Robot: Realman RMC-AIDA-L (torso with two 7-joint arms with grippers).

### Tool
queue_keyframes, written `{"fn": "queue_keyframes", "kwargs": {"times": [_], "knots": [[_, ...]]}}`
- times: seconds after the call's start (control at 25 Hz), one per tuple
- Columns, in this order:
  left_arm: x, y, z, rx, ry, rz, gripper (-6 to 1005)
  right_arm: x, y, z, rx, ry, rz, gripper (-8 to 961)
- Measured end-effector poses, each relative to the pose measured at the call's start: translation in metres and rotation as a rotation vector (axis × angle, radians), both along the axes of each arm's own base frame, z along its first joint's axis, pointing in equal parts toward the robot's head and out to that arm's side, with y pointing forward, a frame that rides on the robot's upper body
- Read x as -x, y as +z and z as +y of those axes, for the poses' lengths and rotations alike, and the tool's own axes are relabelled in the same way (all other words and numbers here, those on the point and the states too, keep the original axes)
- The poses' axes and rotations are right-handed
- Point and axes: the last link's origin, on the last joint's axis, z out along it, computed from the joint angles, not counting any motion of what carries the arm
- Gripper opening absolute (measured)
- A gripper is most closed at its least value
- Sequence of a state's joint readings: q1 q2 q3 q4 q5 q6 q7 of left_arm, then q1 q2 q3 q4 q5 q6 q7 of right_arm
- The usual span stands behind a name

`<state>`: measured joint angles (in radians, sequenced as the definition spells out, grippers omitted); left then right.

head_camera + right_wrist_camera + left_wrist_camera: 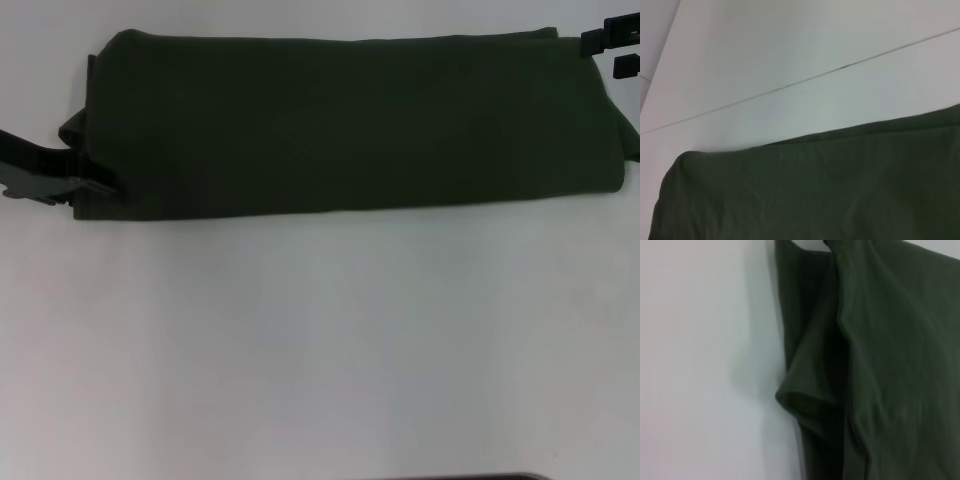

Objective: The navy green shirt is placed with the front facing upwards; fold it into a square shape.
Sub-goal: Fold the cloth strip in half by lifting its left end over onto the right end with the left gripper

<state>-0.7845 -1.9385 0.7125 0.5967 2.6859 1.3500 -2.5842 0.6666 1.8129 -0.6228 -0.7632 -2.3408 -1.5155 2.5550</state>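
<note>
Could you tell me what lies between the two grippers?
In the head view, only the folded shirt spans the stretch between the left gripper at its left end and the right gripper at its far right corner.

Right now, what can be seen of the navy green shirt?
The navy green shirt lies flat on the white table, folded into a long horizontal band of plain dark green, soft-looking cloth; no print shows. The left wrist view shows layered folds and a sleeve bulging out at its left end. The left gripper is at that end's near corner; the right gripper sits by the far right corner.
</note>
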Motion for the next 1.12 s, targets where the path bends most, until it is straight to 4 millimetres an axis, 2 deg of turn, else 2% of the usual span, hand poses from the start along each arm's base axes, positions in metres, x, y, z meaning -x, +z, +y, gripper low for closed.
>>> {"fn": "queue_keyframes", "kwargs": {"times": [0.32, 0.76, 0.84, 1.12], "knots": [[-0.002, -0.003, -0.001, 0.012, 0.001, -0.007, 552, -0.001, 0.0, -0.002, 0.005, -0.002, 0.003, 794], [-0.002, 0.002, -0.003, 0.031, -0.005, 0.004, 337, -0.01, 0.003, -0.009, 0.021, -0.022, -0.012, 794], [-0.002, 0.003, -0.002, 0.034, -0.006, 0.004, 105, -0.015, 0.004, -0.012, 0.029, -0.036, -0.031, 794], [-0.004, 0.005, 0.0, 0.025, -0.015, 0.005, 4, -0.033, 0.001, -0.023, 0.089, -0.097, -0.124, 795]]}}
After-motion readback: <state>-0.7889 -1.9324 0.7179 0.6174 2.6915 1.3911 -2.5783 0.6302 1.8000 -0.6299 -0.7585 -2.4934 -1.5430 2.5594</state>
